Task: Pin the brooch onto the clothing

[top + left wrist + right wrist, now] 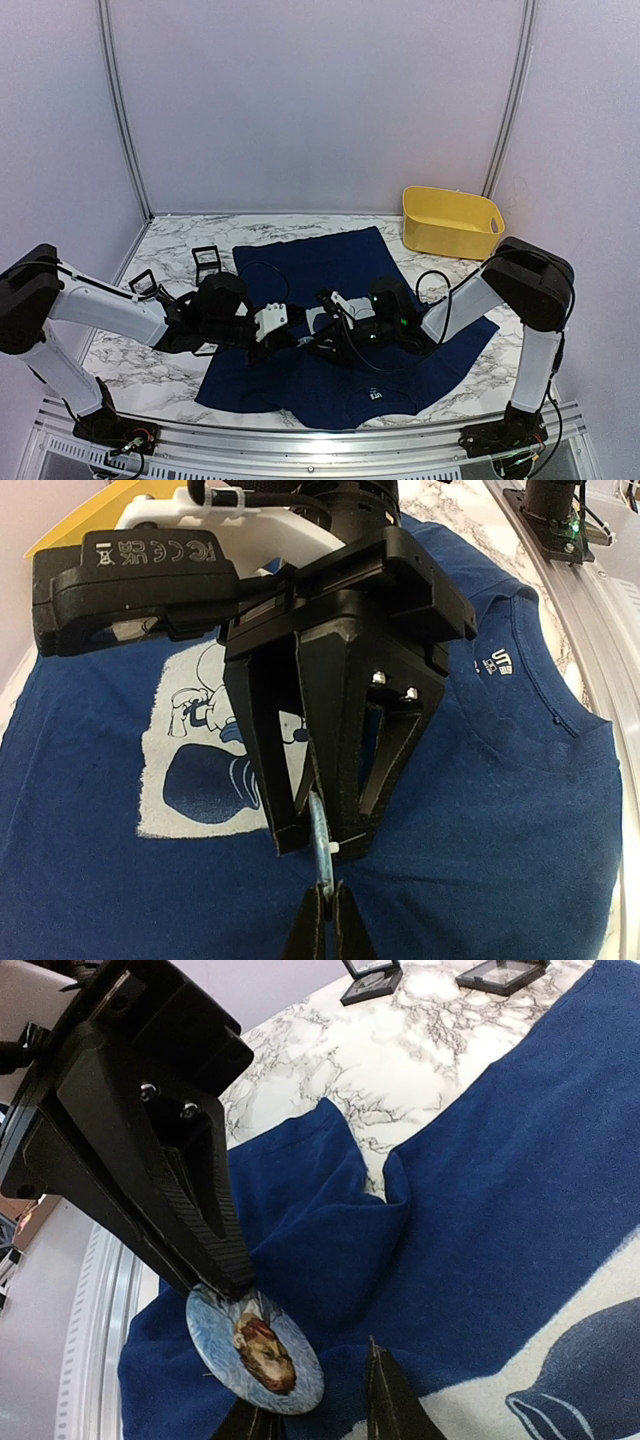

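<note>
The brooch (255,1350) is a round blue badge with a small portrait. It stands on edge over the navy T-shirt (330,265), just below the pale grey mouse print (185,750). My left gripper (326,888) is shut on the brooch's rim (320,855). It comes in from the upper left in the right wrist view (215,1285). My right gripper (310,1390) faces it from the other side. Its jaws stand partly apart astride the brooch. One finger is behind the badge and the other finger (385,1400) stands clear of its face. A white pin part on the brooch's back points at the rear finger.
The shirt (500,810) lies spread on the marble table (170,250), its collar and white neck label (497,663) toward the arm bases. A yellow basket (450,222) stands at the back right. Two small black boxes (205,258) (143,283) sit left of the shirt. A cloth fold (330,1190) rises behind the brooch.
</note>
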{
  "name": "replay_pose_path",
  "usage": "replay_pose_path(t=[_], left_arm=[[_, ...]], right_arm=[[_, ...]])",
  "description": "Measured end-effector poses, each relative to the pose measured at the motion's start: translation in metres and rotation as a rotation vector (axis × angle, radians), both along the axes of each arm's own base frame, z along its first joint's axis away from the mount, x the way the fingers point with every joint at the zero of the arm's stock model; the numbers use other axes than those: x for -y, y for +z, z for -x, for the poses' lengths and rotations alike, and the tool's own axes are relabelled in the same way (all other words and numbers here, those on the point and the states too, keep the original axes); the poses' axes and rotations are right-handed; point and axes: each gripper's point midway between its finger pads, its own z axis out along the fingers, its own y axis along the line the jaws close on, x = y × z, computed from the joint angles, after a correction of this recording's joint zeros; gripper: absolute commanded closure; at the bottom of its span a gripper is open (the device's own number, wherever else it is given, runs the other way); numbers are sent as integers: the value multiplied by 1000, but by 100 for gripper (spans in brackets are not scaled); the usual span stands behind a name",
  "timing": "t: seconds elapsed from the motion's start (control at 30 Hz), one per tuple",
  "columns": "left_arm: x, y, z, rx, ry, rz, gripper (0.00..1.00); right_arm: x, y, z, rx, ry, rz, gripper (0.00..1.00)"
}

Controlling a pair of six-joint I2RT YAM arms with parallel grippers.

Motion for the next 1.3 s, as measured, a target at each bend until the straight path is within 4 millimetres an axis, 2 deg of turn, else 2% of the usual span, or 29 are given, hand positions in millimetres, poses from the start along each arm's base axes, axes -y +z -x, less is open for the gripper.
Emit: replay_pose_path(t=[0.13,0.4,0.83,1.3], left_arm=[[0,0,1,1,-6,1,100],[2,1,4,-8,-22,7,100],[0,-2,7,-29,-30,-1,100],[-1,-2,3,-23,-17,-1,100]], right_arm=[[0,0,0,9,3,0,68],[0,0,3,22,38,-12,64],[-5,-1,3,35,76,-61,63],[-8,7,3,-7,69,-98,77]])
